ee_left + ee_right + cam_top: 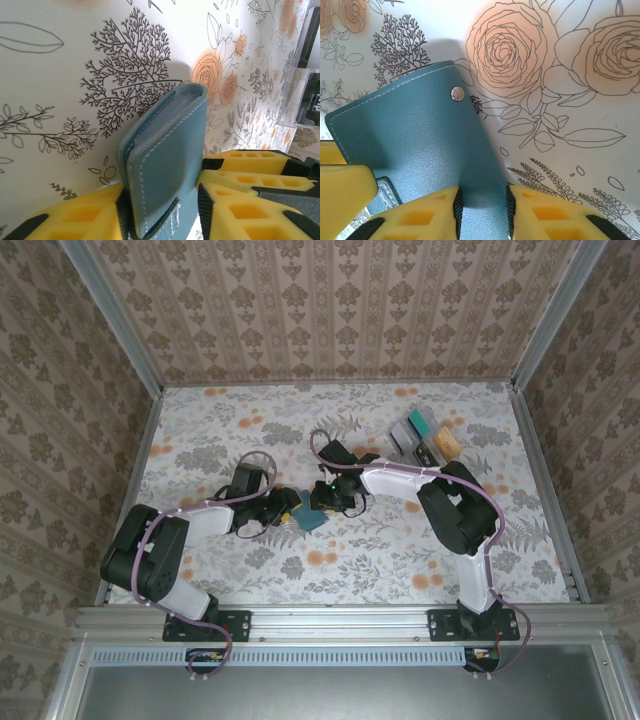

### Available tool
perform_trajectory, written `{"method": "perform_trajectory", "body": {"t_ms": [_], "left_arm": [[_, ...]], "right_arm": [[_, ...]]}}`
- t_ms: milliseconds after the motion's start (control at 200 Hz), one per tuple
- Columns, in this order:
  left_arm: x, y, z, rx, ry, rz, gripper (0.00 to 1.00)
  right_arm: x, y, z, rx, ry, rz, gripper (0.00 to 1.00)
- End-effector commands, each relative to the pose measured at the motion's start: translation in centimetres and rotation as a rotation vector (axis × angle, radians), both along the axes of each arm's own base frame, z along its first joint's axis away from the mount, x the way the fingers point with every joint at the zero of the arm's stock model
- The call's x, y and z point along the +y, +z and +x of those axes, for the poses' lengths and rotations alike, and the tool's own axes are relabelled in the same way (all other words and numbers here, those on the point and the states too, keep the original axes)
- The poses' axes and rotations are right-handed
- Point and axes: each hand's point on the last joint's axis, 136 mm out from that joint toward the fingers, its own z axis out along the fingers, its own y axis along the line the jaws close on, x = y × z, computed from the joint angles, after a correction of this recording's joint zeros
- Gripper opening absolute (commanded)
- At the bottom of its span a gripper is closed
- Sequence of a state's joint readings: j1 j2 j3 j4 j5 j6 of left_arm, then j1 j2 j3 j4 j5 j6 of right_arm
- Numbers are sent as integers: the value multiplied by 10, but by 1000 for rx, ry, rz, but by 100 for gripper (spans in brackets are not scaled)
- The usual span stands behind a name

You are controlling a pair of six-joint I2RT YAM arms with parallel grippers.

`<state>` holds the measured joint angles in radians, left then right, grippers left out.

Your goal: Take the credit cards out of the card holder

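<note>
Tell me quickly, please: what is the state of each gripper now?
Left gripper: jaws closing on the blue wallet.
Right gripper: jaws part open at a flap of the same wallet.

The card holder is slate-blue with white stitching, the pads yellow, the table white with orange roses.

Brightness: all three views are bright and evenly lit, with soft colours.
Shadows: the card holder throws a soft grey shadow on the table in both wrist views.
Focus: in the left wrist view the near yellow pads are blurred, while the table print is sharp.
Glare: there is a small highlight on the metal snap.
</note>
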<state>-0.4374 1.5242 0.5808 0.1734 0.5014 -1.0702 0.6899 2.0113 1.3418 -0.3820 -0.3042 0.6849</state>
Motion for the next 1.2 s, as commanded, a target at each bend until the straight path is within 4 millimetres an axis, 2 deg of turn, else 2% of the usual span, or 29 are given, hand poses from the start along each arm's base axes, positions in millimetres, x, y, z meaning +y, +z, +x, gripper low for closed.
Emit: {"method": "perform_trajectory", "body": {"t_ms": [0,65,225,350,530,630,685,775,835,925,1040,1195], "left_arm": [[-10,11,3,-39,-38,-46,38],[-8,11,3,-45,-37,-36,34],[3,15,3,-68,-53,47,13],[19,20,-3,-76,-117,202,7],[48,39,-10,-84,-219,436,4],[69,60,-11,-94,-269,606,3],[74,72,-16,-105,-314,711,3],[92,87,-17,-94,-335,865,3],[102,96,-16,-84,-349,975,4],[111,104,-11,-77,-369,1129,7],[120,102,1,-64,-378,1301,8],[104,80,12,-27,-421,1378,13]], "right_arm": [[10,2,-4,17,5,53,33],[9,7,-2,1,-2,56,33],[-1,25,8,-76,-33,36,37],[-14,52,18,-187,-6,8,45],[-52,80,32,-291,-72,-36,59],[-80,89,37,-358,-131,-100,71],[-93,95,38,-402,-154,-131,77],[-104,102,39,-443,-178,-148,87],[-107,105,39,-458,-190,-150,99],[-112,108,37,-478,-204,-150,100],[-119,113,35,-513,-234,-128,100],[-129,111,32,-495,-270,-124,100]]}}
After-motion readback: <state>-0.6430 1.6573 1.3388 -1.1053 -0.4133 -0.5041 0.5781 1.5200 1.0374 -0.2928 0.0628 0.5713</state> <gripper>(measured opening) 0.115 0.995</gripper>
